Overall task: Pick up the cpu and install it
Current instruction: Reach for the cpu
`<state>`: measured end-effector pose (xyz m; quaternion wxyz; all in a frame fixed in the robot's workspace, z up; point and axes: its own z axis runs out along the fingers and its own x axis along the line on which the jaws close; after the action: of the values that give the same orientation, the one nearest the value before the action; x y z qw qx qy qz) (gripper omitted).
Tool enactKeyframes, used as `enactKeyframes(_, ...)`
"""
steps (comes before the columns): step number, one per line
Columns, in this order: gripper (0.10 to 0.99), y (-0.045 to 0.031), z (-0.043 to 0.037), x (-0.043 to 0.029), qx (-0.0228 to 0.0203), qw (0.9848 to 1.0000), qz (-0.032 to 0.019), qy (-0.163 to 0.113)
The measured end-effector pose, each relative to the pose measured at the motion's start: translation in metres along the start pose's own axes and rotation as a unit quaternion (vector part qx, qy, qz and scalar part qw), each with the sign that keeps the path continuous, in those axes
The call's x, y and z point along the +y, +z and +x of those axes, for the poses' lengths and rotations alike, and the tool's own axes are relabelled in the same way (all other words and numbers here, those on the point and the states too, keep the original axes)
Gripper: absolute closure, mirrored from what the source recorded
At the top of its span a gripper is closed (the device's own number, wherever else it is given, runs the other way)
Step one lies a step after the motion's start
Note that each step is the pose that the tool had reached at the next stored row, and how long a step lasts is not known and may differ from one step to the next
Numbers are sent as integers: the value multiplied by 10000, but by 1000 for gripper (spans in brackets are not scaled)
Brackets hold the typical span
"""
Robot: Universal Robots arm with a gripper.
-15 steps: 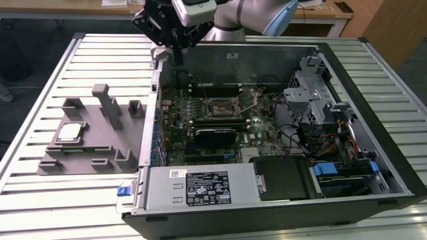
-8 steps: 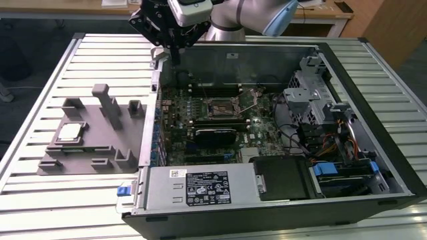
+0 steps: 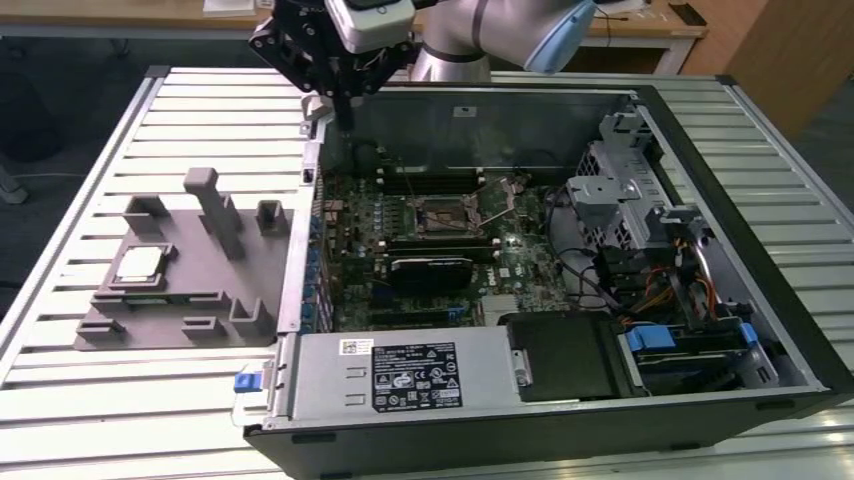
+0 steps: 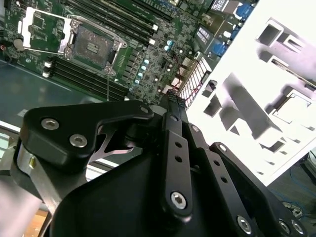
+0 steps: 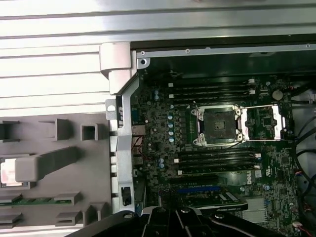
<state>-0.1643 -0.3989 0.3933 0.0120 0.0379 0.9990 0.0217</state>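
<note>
The cpu [image 3: 140, 265], a small square chip with a silver top, lies in a recess of the grey holder block [image 3: 174, 300] on the exterior view's left, beside the open computer case [image 3: 747, 250]. The second wrist view shows the cpu [image 4: 295, 106] as a bright square in that block. My gripper [image 3: 344, 122] hangs shut and empty above the case's back left corner, well away from the cpu. On the motherboard, the processor socket [image 3: 441, 215] stands open, with its metal load plate [image 5: 261, 123] folded aside from the socket [image 5: 217, 126].
Long black memory slots [image 5: 212, 89] run on both sides of the socket. A grey power supply with a white label [image 3: 400, 378] fills the case's front, next to drive bays and cables [image 3: 654, 290]. The slatted metal table [image 3: 80, 400] surrounds the case.
</note>
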Motion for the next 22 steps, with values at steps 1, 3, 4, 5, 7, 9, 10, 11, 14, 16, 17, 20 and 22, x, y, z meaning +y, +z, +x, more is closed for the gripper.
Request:
enactKeyframes(1, 980, 0, 6, -1, 0, 10000, 0, 0)
enactKeyframes(3, 980, 0, 20, -2, 0, 10000, 0, 0)
enactKeyframes(4, 980, -1, 27, -2, 0, 10000, 0, 0)
enactKeyframes(5, 980, -1, 34, -3, 0, 10000, 0, 0)
enactKeyframes(7, 980, -1, 47, -4, 0, 10000, 0, 0)
enactKeyframes(9, 980, -2, 62, -5, 0, 10000, 0, 0)
enactKeyframes(10, 980, -2, 69, -5, 0, 10000, 0, 0)
enactKeyframes(11, 980, -2, 75, -6, 0, 10000, 0, 0)
enactKeyframes(14, 980, -2, 97, -7, 0, 10000, 0, 0)
enactKeyframes(16, 980, -3, 111, -8, 0, 10000, 0, 0)
enactKeyframes(17, 980, -3, 118, -9, 0, 10000, 0, 0)
enactKeyframes(20, 980, -3, 136, -10, 0, 10000, 0, 0)
enactKeyframes(22, 980, -4, 144, -11, 0, 10000, 0, 0)
